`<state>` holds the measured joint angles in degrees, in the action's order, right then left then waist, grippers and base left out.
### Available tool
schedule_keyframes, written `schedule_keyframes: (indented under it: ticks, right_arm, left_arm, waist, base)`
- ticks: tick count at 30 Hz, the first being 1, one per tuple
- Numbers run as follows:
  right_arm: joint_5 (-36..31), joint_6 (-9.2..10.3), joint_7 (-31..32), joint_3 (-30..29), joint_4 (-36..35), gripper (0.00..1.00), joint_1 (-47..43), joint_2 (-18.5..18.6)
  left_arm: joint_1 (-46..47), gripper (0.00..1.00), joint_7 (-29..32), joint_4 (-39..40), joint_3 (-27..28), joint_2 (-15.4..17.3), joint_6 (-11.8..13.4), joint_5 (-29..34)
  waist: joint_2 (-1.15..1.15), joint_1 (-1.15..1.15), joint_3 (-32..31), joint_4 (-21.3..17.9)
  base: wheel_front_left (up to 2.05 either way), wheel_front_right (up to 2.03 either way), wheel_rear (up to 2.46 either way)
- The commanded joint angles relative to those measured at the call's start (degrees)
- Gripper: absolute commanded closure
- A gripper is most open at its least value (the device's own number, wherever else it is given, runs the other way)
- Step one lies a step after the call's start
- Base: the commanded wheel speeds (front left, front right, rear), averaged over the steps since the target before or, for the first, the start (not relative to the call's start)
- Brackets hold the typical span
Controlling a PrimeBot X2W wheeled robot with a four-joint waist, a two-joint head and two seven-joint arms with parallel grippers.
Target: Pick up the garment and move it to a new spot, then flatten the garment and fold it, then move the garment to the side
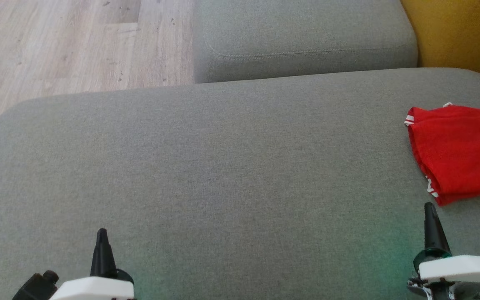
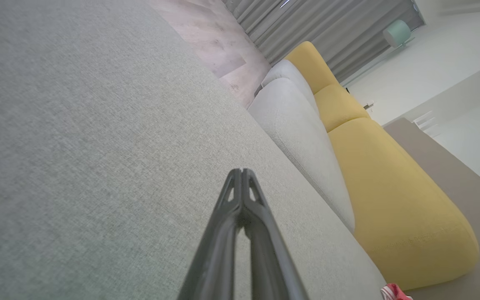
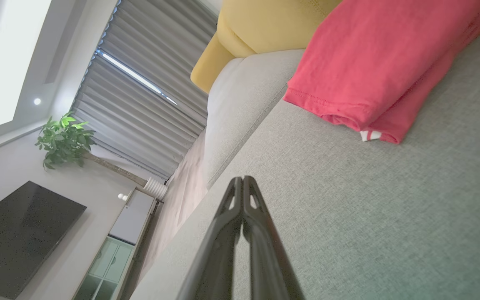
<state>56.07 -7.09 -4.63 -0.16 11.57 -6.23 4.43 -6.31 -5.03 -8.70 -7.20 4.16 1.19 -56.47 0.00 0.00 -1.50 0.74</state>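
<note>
The garment was seen lying folded into a compact red stack at the far right side of the broad grey cushion, running past the right edge of the head view. Red-and-white striped trim showed at its folded corners, while no lettering could be made out, presumably because it was folded inward. Its position at the side rather than in the middle of the cushion was judged to fit the last step of the task, so the work was taken to be done or nearly so. The right tool was held just short of the garment's near corner, apart from it, its two dark fingers pressed together with nothing between them. The left tool was held well apart from the garment at the lower left, likewise fully closed and empty. Both were judged to be parked low and off the cloth so that the fold would not be disturbed. Beyond the cushion, a second grey cushion, a yellow backrest and a wooden floor were seen.
</note>
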Motion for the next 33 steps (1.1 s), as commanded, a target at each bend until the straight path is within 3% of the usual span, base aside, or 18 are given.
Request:
schedule_keyframes:
  ticks: [1, 33]
  right_arm:
    - [1.66, -0.23, 0.33, 0.25, -1.57, 1.00, 3.14, 0.71]
    - [22.95, -0.33, 5.62, -2.33, 0.71, 1.00, 8.47, 0.32]
  left_arm:
    - [3.20, 1.00, 0.31, 1.41, 1.83, 0.70, -0.59, -1.54]
    - [8.52, 1.00, 5.65, -2.48, 7.27, 0.65, -5.34, -22.88]
  waist:
    - [0.00, 0.00, 0.03, -0.01]
    - [0.00, 0.00, 1.00, -0.44]
  base:
    - [0.00, 0.00, 0.00]
    - [0.00, 0.00, 0.00]
